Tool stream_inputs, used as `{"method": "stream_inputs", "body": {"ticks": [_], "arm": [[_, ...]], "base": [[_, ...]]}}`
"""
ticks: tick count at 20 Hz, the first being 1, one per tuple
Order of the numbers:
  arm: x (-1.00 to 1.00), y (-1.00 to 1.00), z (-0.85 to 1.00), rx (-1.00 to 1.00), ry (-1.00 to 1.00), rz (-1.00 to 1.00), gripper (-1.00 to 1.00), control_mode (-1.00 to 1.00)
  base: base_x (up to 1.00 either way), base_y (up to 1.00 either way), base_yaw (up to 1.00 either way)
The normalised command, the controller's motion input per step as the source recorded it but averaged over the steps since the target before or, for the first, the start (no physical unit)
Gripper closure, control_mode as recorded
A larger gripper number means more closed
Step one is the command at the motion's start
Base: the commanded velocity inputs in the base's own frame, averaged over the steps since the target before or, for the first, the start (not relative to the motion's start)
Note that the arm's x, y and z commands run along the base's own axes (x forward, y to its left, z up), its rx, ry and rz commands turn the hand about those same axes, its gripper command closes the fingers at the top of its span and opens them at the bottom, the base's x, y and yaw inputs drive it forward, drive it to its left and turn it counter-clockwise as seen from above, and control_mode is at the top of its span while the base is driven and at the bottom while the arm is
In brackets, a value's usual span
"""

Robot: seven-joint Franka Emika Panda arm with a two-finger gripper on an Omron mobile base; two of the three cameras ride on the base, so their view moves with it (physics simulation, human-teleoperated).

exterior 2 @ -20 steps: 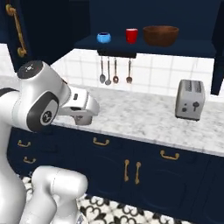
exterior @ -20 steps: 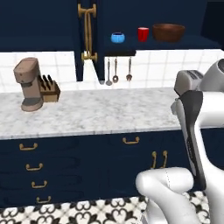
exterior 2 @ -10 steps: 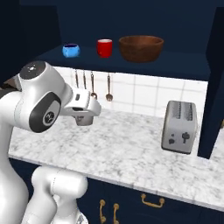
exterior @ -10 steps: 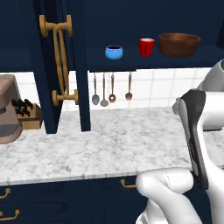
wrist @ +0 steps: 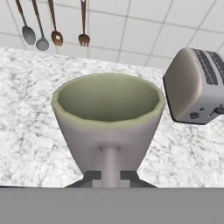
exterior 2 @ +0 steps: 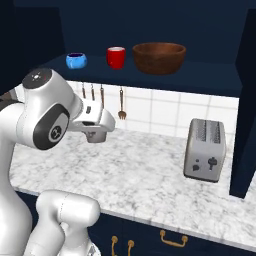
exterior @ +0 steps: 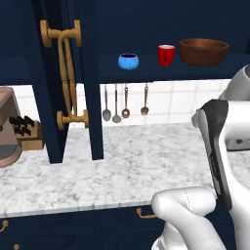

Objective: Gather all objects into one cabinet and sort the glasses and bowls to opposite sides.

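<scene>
**A:** So, nearest first: what sits at the bottom of the hand view?

**B:** The gripper (wrist: 111,177), low and centred, pinched shut on the grey-beige cup (wrist: 108,120). The cup takes up the middle of that view, upright as the hand sees it, mouth toward the top, and its pale green inside has nothing in it.

**A:** Does the cup show in the base views?

**B:** Partly. In the right base view it shows as a small grey shape under the white hand, left of centre, above the counter (exterior 2: 150,175) and not touching it.

**A:** What lies past it?

**B:** The speckled marble counter, then a silver toaster (exterior 2: 203,150) at right of centre in the right base view, its two slots empty. On the tiled wall behind hang utensils (exterior: 125,101), spoons and a fork, at centre of the left base view.

**A:** And farthest off, up top?

**B:** The cabinet (exterior: 161,68), dark navy, with two doors (exterior: 58,78) swung open at the left of the left base view, brass handles facing each other. Three things stand in a row on its shelf in the upper part of the frame: the blue bowl (exterior: 128,61) to the left, the red cup (exterior: 166,54) just beside it, and the wooden bowl (exterior: 203,52) to the right, near the cup.

**A:** Anything inside those?

**B:** The blue bowl shows a dark interior; the wooden bowl looks empty in the right base view. I cannot tell what the red cup contains.
</scene>
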Motion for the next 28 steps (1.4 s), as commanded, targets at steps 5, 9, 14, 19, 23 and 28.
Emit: {"method": "stream_inputs", "body": {"ticks": [5, 9, 14, 19, 23, 28], "arm": [[0.00, 0.00, 0.00, 0.00, 0.00, 0.00, 1.00, 1.00], [0.00, 0.00, 0.00, 0.00, 0.00, 0.00, 1.00, 1.00], [0.02, 0.00, 0.00, 0.00, -0.20, 0.00, 1.00, -1.00], [0.00, 0.00, 0.01, 0.00, -0.30, 0.00, 1.00, -1.00], [0.00, 0.16, 0.19, 0.00, -0.22, 0.00, 1.00, -1.00], [-0.14, 0.14, 0.67, 0.00, -0.02, 0.00, 1.00, -1.00]], "base": [[0.19, 0.00, 0.00], [0.09, 0.00, 0.00], [0.01, 0.00, 0.00], [0.00, 0.00, 0.00], [0.00, 0.00, 0.00], [0.00, 0.00, 0.00]]}}
